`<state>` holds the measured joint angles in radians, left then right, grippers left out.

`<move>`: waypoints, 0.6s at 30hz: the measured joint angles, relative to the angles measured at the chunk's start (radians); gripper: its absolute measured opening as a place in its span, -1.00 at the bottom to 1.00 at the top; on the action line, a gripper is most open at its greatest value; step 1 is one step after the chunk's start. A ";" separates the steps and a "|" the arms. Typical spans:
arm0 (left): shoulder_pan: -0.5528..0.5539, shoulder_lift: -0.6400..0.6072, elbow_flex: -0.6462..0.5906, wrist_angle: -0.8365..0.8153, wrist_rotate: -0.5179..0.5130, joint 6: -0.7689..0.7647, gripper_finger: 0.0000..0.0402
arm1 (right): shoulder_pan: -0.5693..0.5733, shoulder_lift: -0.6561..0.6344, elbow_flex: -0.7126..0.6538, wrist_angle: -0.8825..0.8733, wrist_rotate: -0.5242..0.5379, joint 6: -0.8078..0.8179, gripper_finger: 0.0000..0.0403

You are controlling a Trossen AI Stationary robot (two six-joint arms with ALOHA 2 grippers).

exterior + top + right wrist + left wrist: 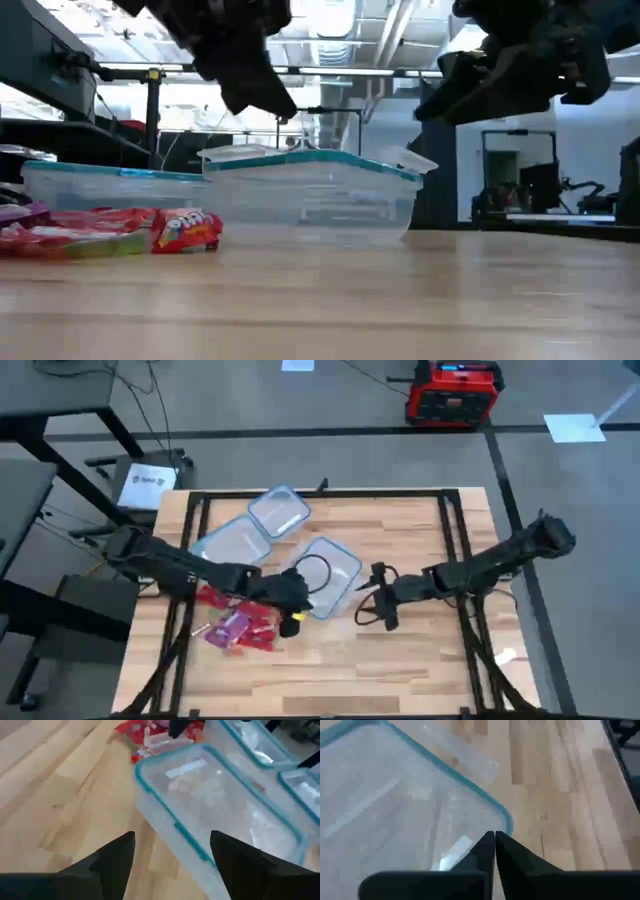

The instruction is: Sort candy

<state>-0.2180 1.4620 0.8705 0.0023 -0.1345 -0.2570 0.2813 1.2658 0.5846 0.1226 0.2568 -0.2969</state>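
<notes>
The left gripper [296,600], fingers pressed shut on nothing visible, hangs over the nearest tub [328,575]. Just left of it lies the candy [235,622], a loose heap with no clear long axis or heading. Beyond the tub, the right gripper [372,603] waits, spread wide. Sorting looks barely begun; next, bring the right gripper in to the nearest tub.

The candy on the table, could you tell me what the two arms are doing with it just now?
The candy lies in a loose pile on the wooden table, beside three clear tubs. The left gripper is shut and empty, hovering over the nearest tub. The right gripper is open on that tub's other side, also holding nothing. No candy shows inside that tub.
</notes>
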 joint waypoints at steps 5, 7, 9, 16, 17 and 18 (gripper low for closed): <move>-0.001 -0.006 -0.017 -0.001 -0.001 -0.002 -1.00 | -0.002 0.043 0.000 0.037 0.000 -0.038 0.24; -0.001 -0.007 -0.018 -0.002 -0.001 -0.002 -1.00 | -0.002 0.085 0.001 0.057 0.000 -0.088 0.24; -0.001 -0.006 -0.018 -0.003 -0.002 -0.002 -1.00 | -0.002 0.142 -0.001 0.097 0.025 -0.151 0.24; 0.000 -0.006 -0.018 0.012 -0.002 -0.015 -1.00 | -0.010 0.264 0.003 0.253 0.160 -0.274 0.10; -0.001 -0.006 -0.018 0.012 -0.002 -0.016 -1.00 | -0.009 0.266 0.007 0.253 0.170 -0.282 0.02; -0.001 -0.006 -0.018 0.012 -0.002 -0.017 -1.00 | -0.009 0.267 0.014 0.251 0.177 -0.286 -0.08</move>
<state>-0.2187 1.4559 0.8524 0.0147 -0.1360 -0.2737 0.2726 1.5330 0.5982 0.3739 0.4335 -0.5833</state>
